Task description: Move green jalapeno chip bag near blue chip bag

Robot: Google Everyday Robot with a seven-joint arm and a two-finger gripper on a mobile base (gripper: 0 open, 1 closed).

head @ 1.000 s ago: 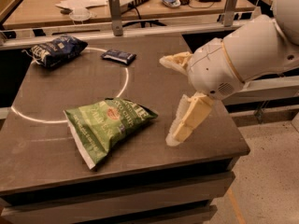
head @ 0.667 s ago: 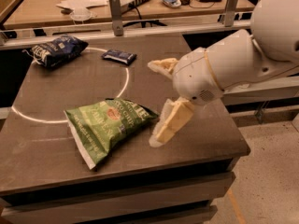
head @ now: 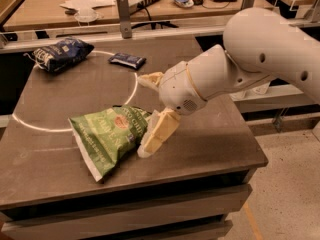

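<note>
The green jalapeno chip bag (head: 106, 135) lies flat near the table's front left, with its red-orange logo facing up. The blue chip bag (head: 61, 53) lies at the far left corner of the table, well apart from it. My gripper (head: 144, 115) is open at the green bag's right end. One cream finger (head: 150, 79) is on the far side and the other finger (head: 157, 133) rests along the bag's near right edge. The bag's right corner lies between them. The white arm reaches in from the right.
A small flat dark packet (head: 127, 60) lies at the back, right of the blue bag. A white circle line (head: 131, 91) is painted on the dark table (head: 210, 144). A cluttered wooden desk (head: 145, 4) stands behind, past a metal rail.
My gripper has moved left toward the green bag and now straddles its right end. Both bags have stayed in place.
</note>
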